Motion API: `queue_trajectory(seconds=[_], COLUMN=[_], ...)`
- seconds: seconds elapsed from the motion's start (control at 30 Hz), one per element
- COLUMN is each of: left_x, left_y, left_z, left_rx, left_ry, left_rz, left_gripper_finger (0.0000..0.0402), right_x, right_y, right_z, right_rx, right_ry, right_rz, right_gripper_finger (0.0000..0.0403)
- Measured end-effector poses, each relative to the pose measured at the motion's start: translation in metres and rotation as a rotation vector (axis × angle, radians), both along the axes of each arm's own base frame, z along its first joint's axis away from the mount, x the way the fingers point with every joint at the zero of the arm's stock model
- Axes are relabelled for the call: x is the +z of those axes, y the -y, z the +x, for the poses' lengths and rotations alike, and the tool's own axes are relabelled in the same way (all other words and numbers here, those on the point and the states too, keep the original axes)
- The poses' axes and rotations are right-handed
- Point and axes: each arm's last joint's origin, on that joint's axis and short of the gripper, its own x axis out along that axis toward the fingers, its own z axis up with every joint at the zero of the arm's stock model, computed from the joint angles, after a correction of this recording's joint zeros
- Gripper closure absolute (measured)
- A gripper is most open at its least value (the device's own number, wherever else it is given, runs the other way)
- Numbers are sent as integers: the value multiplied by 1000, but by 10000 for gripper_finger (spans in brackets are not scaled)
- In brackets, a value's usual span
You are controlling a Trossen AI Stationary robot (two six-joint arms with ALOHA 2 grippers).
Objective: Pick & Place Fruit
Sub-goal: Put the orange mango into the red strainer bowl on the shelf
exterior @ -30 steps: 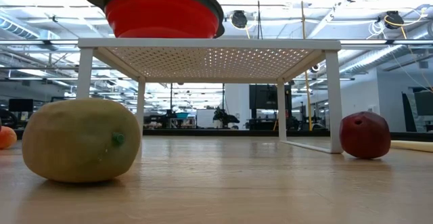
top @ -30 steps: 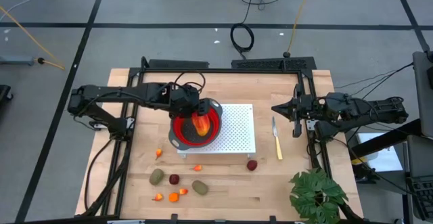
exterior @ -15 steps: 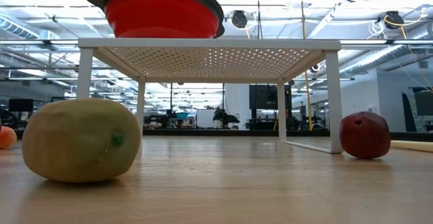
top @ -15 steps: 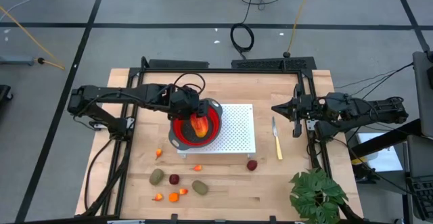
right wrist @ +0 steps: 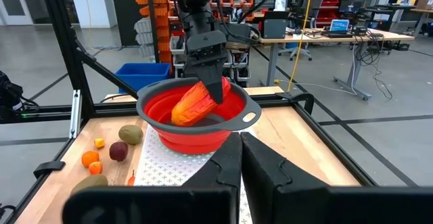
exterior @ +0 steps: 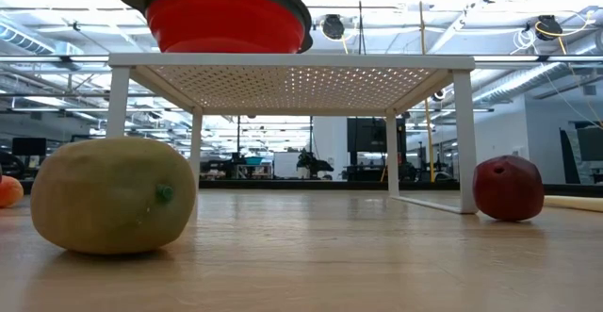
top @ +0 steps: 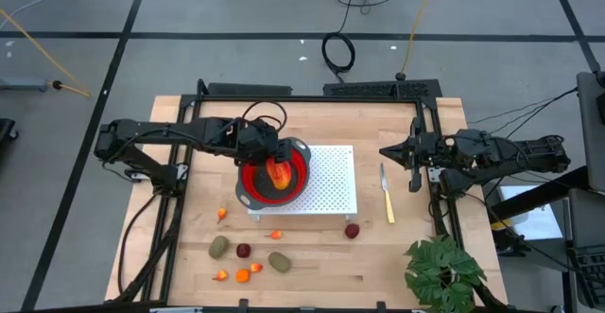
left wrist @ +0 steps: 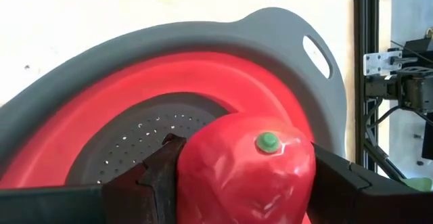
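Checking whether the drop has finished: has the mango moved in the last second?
No. The mango, in the left claw, has stayed in about the same spot in the red colander.

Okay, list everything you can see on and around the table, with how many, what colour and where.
Mango: one, red-orange-yellow, inside the colander, between the left gripper's fingers.
Colander: one, red with grey rim, on the rack's left part.
Rack: one, white perforated, table centre.
Olive-brown ovals: two, front left of the table.
Dark red balls: two, one in front of the rack, one between the ovals.
Orange bits: about five, scattered front left.
Knife: one, yellow handle, right of the rack.
Plant: one, green, front right corner.
Left gripper: over the colander, closed on the mango.
Right gripper: shut, waiting at the table's right side.
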Motion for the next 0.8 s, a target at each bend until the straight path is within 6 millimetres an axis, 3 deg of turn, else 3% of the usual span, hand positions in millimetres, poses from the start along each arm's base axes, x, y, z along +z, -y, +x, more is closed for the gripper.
queue_trajectory(seconds=[0.27,0.8], left_x=[-10,-10], left_y=[3,4], left_z=[8,10], left_rx=[-2,-48], left_ry=[-30,-26], left_rz=[-13,-10], left_gripper_finger=[174,174], right_x=[1,2], right_y=[0,0], right_z=[0,0], right_rx=[0,0], right_ry=[7,16], right_rz=[1,3], right_gripper_finger=[402,402])
